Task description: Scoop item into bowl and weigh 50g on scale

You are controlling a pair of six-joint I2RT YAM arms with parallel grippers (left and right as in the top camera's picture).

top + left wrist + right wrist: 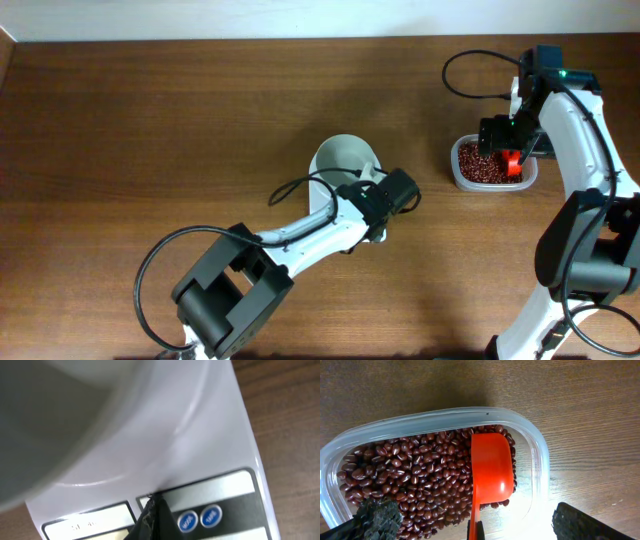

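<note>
A white bowl (pixel 345 160) stands at the table's middle; in the left wrist view it is a blurred white mass (pixel 75 415) on the scale (pixel 225 455). My left gripper (pixel 155 500) is shut and empty, its tip resting on the scale's panel between the display (pixel 85 521) and two blue round buttons (pixel 199 519). The red-brown beans (pixel 415 477) fill a clear tub (pixel 537 460) at the right. A red scoop (pixel 492 467) lies dome-up on them. My right gripper (pixel 480 527) is open, its fingers (pixel 375 517) wide on either side of the scoop's handle, not touching it.
The left arm (pixel 300 235) stretches from the lower left over the scale's place. The right arm (pixel 585 150) comes down the right edge, with a black cable looping behind the tub (pixel 492 165). The brown wooden table (pixel 150 120) ends at a pale wall at the top.
</note>
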